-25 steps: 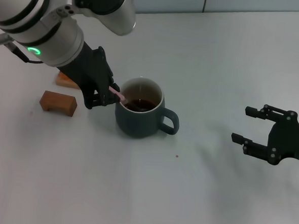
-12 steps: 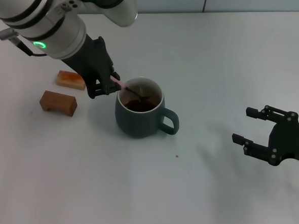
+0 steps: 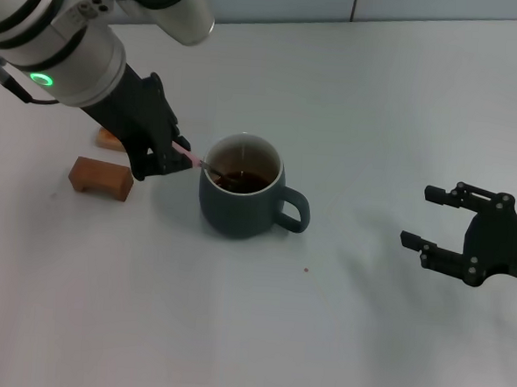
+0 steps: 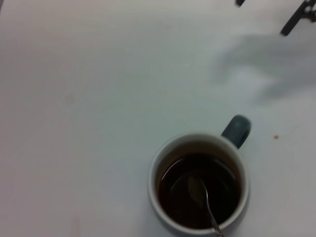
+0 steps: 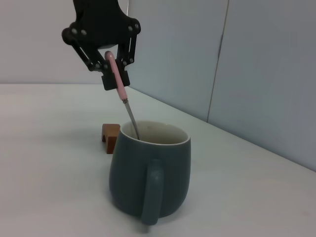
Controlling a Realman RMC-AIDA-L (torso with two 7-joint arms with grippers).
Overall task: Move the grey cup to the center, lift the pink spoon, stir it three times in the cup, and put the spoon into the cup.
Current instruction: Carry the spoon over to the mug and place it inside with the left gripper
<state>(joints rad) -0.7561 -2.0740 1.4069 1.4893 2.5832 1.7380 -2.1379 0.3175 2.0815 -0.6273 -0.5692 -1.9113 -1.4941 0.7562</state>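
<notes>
The left claw [image 3: 174,160] grips the pale pink handle of the thin metal-bowled spoon [image 3: 201,164], its bowl dipped in the dark liquid of the rounded blue-grey ceramic mug [image 3: 241,197] at mid-bench. A hard sideways sweep could knock the rim, slopping liquid or shifting the mug. The right claw [image 3: 446,220] idles, spread apart, far right. The left arm partly hides an orange block [image 3: 108,138] behind the brown block [image 3: 100,178].
</notes>
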